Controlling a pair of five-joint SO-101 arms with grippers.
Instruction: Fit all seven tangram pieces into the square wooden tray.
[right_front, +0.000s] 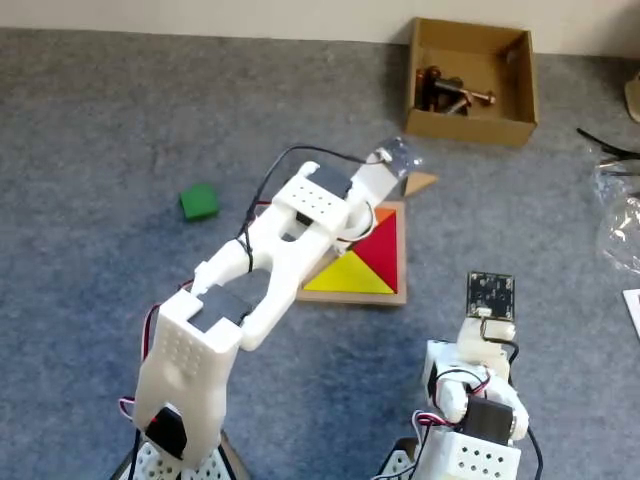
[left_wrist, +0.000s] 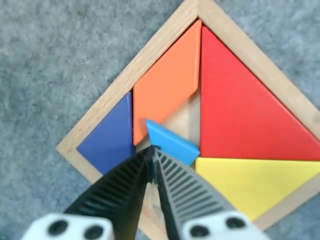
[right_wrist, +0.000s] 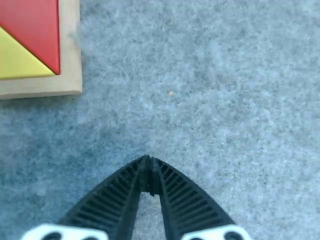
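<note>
The square wooden tray holds a red triangle, a yellow triangle, an orange parallelogram and a dark blue triangle. A light blue piece lies tilted over the bare gap in the middle. My left gripper is shut, its tips against that piece's edge. A green piece lies on the carpet left of the tray. A tan triangle sits just past the tray's far corner. My right gripper is shut over bare carpet near a tray corner.
A cardboard box with metal parts stands at the back right. Clear plastic and cables lie along the right edge. Grey carpet covers the table, with free room on the left side.
</note>
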